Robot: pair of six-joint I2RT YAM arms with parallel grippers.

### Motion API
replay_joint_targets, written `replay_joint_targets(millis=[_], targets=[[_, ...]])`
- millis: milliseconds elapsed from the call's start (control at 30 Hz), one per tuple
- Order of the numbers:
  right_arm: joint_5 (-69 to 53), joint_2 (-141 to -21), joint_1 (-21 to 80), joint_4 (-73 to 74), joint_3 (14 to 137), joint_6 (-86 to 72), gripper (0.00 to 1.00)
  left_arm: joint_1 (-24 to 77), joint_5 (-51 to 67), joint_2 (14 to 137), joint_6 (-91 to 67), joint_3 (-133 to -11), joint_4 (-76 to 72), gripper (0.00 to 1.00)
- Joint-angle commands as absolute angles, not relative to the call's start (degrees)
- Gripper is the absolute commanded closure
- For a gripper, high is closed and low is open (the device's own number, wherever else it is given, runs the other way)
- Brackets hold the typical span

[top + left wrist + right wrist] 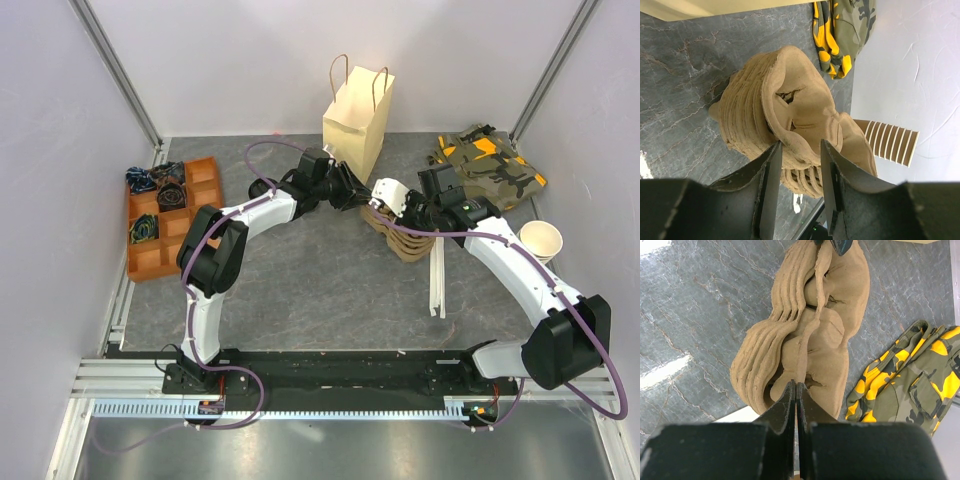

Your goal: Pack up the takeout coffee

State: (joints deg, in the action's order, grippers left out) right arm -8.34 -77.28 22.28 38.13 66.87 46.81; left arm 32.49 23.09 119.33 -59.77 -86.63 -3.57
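The takeout coffee is out of view in every frame. A stack of tan moulded pulp cup carriers lies at mid-table between the two arms. My left gripper reaches it from the left, and its jaws are closing on a rounded lobe of the top carrier. My right gripper comes in from the right, with its jaws pinched together on a thin rim of the same stack. The tan paper bag stands upright and open just behind the left gripper.
A stack of pale lidless paper cups stands at the right, lying sideways in the left wrist view. A camouflage cloth lies at the back right. An orange compartment tray sits at the left. A white rail lies near the stack.
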Motion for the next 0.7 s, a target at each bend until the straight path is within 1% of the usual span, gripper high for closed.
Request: replay_joint_targets(millis=[0,200,400,500,533,600,633,667], targets=[[-10.37,-75.85,22.59,36.04,67.24,47.29,1.0,32.61,23.99,119.08,-61.78,-88.59,-6.5,0.57],[-11.07,-75.85,22.59,36.3,66.97,47.29,1.0,32.61,24.43,121.02,-62.84,-90.08,-7.03,0.59],[-12.39,-76.73,22.68,36.83,67.94,47.64,1.0,32.61,24.79,121.55,-62.75,-91.32,-5.19,0.66],[-12.74,-76.9,22.68,37.0,68.11,47.72,1.0,32.61,25.13,121.55,-63.1,-91.06,-4.92,0.73],[-12.83,-76.99,22.68,37.09,68.2,47.81,1.0,32.61,25.66,121.47,-63.45,-90.88,-5.01,0.78],[-12.74,-77.17,22.85,37.09,68.38,47.99,1.0,32.61,26.45,121.46,-63.54,-90.53,-6.76,0.84],[-12.66,-77.08,22.85,37.26,68.55,48.08,1.0,32.61,27.15,121.38,-63.63,-90.53,-7.46,0.91],[-12.57,-76.99,22.94,37.35,68.55,48.08,1.0,32.61,27.42,121.2,-63.72,-90.44,-8.25,0.95]])
